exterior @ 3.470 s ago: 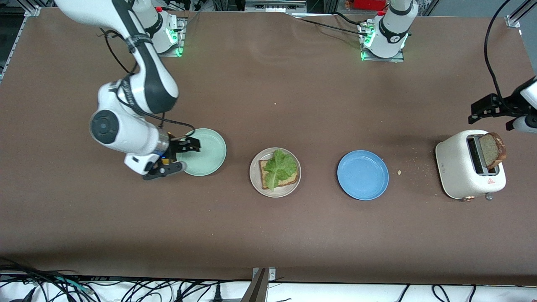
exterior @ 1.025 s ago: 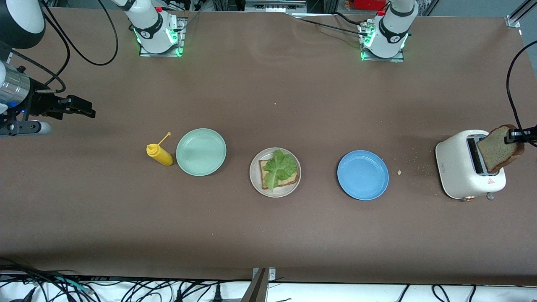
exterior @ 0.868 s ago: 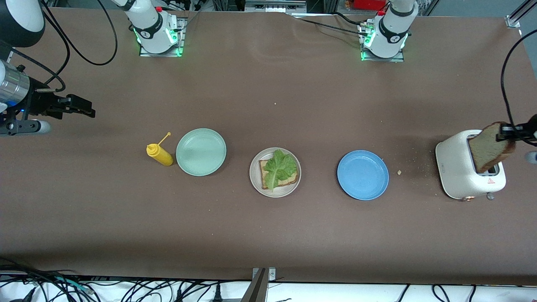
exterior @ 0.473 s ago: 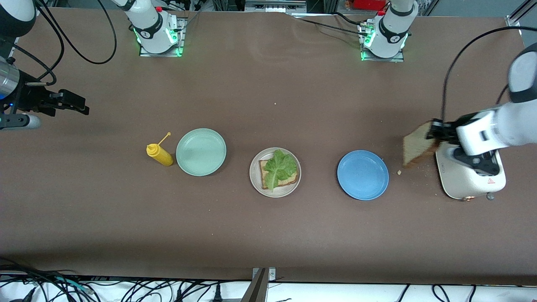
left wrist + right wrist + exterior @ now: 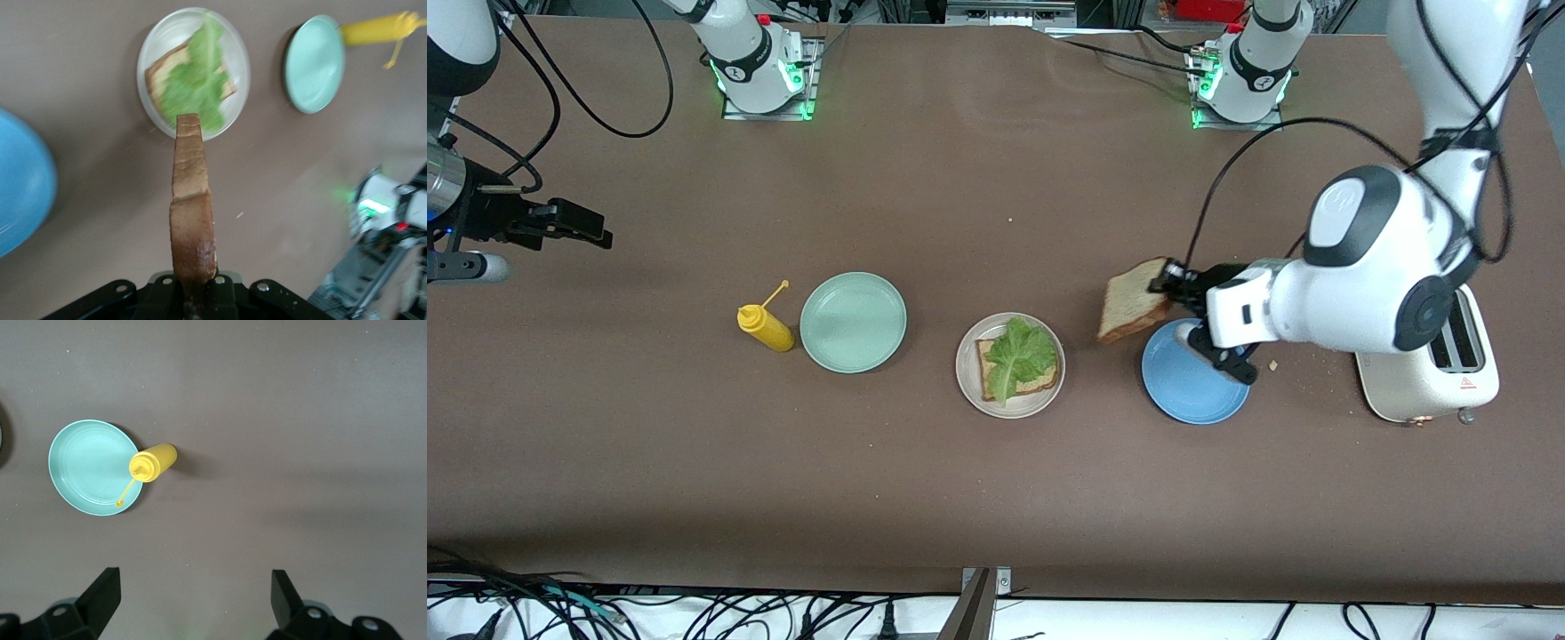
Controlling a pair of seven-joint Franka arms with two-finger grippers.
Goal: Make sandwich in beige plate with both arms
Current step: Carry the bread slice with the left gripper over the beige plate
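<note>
**Top slice in the air, short of the plate**

The left gripper was clamped on one edge of a bread slice, which hung edge-on ahead of its jaws over bare table between the blue plate and the beige plate. In the left wrist view the slice stuck straight out from the closed fingers, its free end pointing at the beige plate, where the lower slice lay under a lettuce leaf. The sandwich was therefore one slice short.

The right gripper waited with its jaws spread wide and empty, up over the table toward the right arm's end. Below and ahead of its fingers lay the mint-green plate with a yellow squeeze bottle just beside it.

The risks looked plain. The grip held only a narrow strip of crust, so the soft bread could tear or pivot in the jaws. Released while upright, the slice could land on edge and topple off the rim. Lowered askew, it could drag the lettuce aside. The white toaster stood clear of the jaws.
</note>
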